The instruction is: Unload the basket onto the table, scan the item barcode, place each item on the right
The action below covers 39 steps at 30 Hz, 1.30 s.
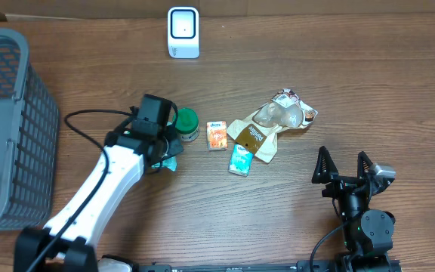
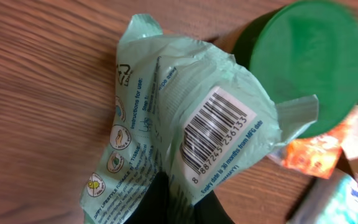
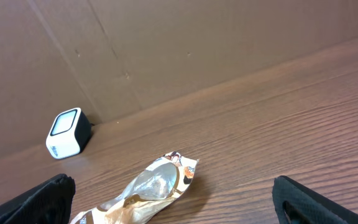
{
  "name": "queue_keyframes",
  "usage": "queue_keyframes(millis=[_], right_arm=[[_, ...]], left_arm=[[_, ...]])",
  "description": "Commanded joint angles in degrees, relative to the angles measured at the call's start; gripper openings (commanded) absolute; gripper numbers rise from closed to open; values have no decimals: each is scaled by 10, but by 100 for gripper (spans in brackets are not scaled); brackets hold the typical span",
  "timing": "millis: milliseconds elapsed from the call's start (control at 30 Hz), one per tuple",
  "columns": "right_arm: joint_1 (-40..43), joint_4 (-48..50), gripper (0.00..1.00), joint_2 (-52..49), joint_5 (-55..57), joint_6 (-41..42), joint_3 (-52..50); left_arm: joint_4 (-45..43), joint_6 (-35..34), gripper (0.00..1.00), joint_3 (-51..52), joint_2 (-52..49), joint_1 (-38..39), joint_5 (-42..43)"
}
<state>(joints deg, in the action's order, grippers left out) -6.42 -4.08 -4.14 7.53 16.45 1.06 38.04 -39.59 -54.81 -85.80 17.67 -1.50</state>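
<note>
Brown wood-grain desk (image 1: 293, 68), backed by a cardboard wall (image 3: 166, 50), with a white barcode scanner (image 1: 183, 32) standing upright at its far edge and a grey mesh basket (image 1: 6, 121) at the left side.

Left of centre, the left pincer (image 2: 174, 200) is clamped on the lower end of a crumpled mint-green packet (image 2: 191, 124). The left wrist view shows the packet's white barcode label (image 2: 216, 137) facing that camera, tilted, with printed instructions and round icons beside it. From overhead only a corner of the packet shows beneath the arm, well apart from the scanner.

Just beside the packet stands a jar with a green lid (image 1: 186, 121). To its right lie a small orange packet (image 1: 217, 136), a teal packet (image 1: 240, 159) and a brown-and-clear wrapper (image 1: 274, 121), all loosely grouped at mid-desk.

At the near right edge, the right pincer (image 1: 343, 154) points toward the far side with its black fingers (image 3: 42, 199) spread wide and nothing between them. Its wrist view looks past the wrapper to the scanner by the wall.
</note>
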Motion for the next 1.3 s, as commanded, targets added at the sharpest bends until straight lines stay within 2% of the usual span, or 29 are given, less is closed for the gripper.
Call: queue_keyframes(millis=[0,67,200,300,433,533,600,667,800,933,1100,1267], right_arm=[[1,3,100,1,4,-4,-6],[1,3,100,1,4,-4,-6],[1,3,100,1,4,-4,-6],[1,3,100,1,4,-4,-6],[1,3,100,1,4,-4,-6],[1,3,100,1,4,-4,-6],[1,3,100,1,4,-4,-6],[1,3,100,1,4,-4,-6],[1,3,100,1,4,-4,-6],[1,3,100,1,4,-4,-6],[1,3,100,1,4,-4,-6],[1,3,100,1,4,-4,-6]], left_arm=[[-15,-33,4,6,-31,12,11],[-19,-32,7,6,-43,15,14],[-29,16,41,5,-48,15,30],[-22,35,57,-5,-36,15,31],[5,60,65,-28,-2,15,35],[57,105,66,-72,35,14,34],[99,129,73,-111,58,13,24],[143,150,99,-157,79,10,9],[221,225,100,-257,105,-16,-6],[259,281,100,-336,122,-74,-25],[261,386,100,-405,129,-166,-25],[246,432,100,-434,129,-252,-25]])
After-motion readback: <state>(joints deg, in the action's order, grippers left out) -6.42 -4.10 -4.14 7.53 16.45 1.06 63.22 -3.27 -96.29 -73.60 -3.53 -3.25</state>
